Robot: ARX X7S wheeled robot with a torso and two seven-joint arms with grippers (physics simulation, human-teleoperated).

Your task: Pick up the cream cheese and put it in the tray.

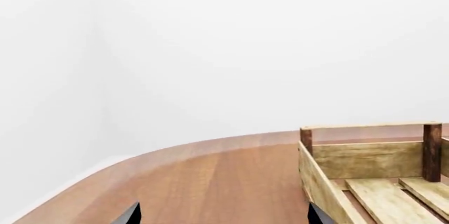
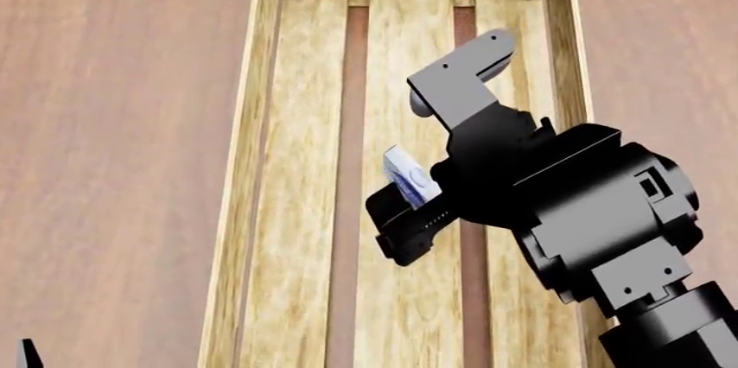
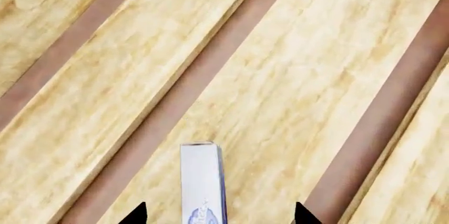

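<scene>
Gripper on the right arm is spread wide. The cream cheese stands on its thin edge between the fingertips with a clear gap on each side, so nothing's pinching it. Can't tell if it's resting on the slat under it. It's inside the tray, about mid-length over the middle slat, with the tray's end posts up at 12 o'clock in the head view. Bare table runs off at 9 and 3 o'clock. Left gripper is also wide open, holding nothing, off to the left of the tray's long side.
</scene>
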